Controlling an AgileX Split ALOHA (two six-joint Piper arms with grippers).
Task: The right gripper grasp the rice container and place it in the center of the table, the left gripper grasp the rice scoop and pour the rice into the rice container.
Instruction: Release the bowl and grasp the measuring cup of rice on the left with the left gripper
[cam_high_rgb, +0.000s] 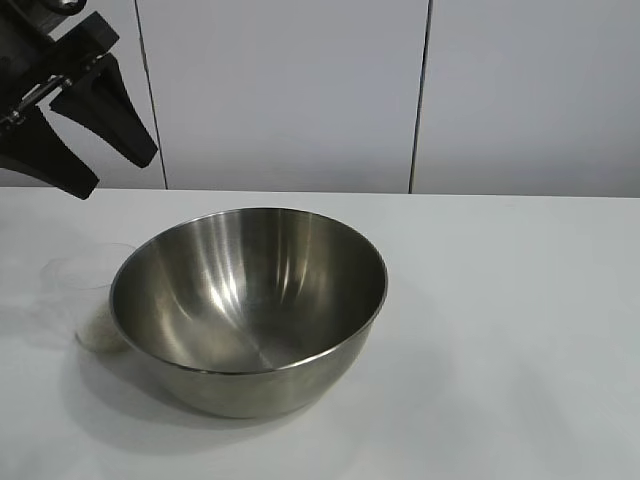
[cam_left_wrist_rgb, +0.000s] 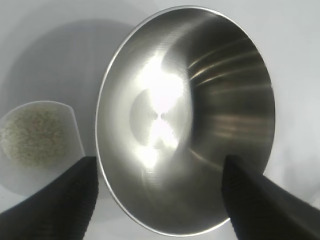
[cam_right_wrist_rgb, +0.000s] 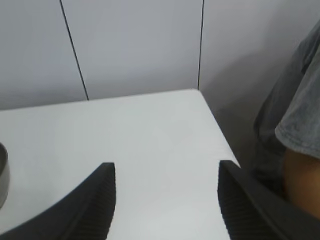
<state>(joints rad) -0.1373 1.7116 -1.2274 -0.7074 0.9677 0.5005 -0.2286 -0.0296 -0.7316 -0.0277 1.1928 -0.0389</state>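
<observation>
Here the rice container (cam_high_rgb: 249, 308) sits upright on the table (cam_high_rgb: 520, 330), a little left of centre in the exterior frame, its shiny inside bare. Just beside it, at the frame's left and partly hidden by its rim, stands the rice scoop (cam_high_rgb: 88, 300) — the rice (cam_left_wrist_rgb: 31, 132) shows as a pale heap inside it in the left wrist view. The left gripper (cam_high_rgb: 90, 150) hangs in the upper left corner of the exterior frame, above the scoop, its fingers spread apart and holding nothing. The right gripper (cam_right_wrist_rgb: 165, 200) appears only in its own wrist view — fingers apart over bare tabletop, with a person's grey sleeve (cam_right_wrist_rgb: 300, 115) at that frame's right edge.
</observation>
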